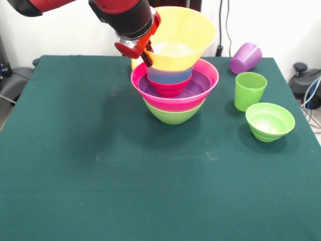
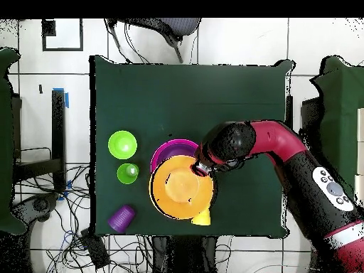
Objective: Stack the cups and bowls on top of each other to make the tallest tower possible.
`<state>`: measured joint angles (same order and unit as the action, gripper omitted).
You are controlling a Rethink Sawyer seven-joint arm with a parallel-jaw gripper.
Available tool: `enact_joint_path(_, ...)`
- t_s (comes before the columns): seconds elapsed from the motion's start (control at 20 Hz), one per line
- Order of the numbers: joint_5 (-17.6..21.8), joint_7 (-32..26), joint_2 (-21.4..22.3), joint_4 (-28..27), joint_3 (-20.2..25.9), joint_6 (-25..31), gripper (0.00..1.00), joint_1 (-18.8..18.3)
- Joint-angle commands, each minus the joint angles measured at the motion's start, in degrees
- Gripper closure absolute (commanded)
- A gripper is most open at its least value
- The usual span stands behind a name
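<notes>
The gripper [image 1: 143, 52] of the red and black arm sits at the left rim of the large glossy yellow-orange bowl [image 1: 183, 35], its dark fingertips dipping at that rim; whether the jaws pinch the rim or stand apart from it I cannot tell.

The tower [image 1: 174, 93] stands a little right of the table's centre, toward the far side. From the bottom up it reads: a medium green bowl [image 1: 173, 115] as base, a large pink bowl [image 1: 200, 83], a purple bowl [image 1: 198, 85] nested inside that, then a small red bowl [image 1: 168, 88] and a small blue bowl [image 1: 168, 75], with the yellow-orange bowl on top, tilted so its mouth leans toward the camera and to the right.

The relation that matters: the yellow-orange bowl lies directly right of the gripper, so any settling move must work from that left rim and level the bowl over the blue one below.

3 pieces lie apart on the right of the green table [image 1: 100, 175]: a green plastic tumbler [image 1: 249, 90] standing upright, a small light green bowl [image 1: 269, 121] nearer, and a translucent purple tumbler [image 1: 246, 57] on its side at the far edge. In the overhead view a yellow-orange tumbler [image 2: 202, 217] peeks out beside the tower.
</notes>
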<state>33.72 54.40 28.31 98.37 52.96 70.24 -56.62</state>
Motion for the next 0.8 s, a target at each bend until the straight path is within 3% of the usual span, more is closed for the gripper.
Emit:
enact_joint_path(0.05,4.77,-7.95,-4.47,0.40,-1.17,-7.41,1.00,0.92)
enact_joint_path(0.8,3.83,-8.05,-4.18,0.88,1.10,-10.02,1.00,0.13)
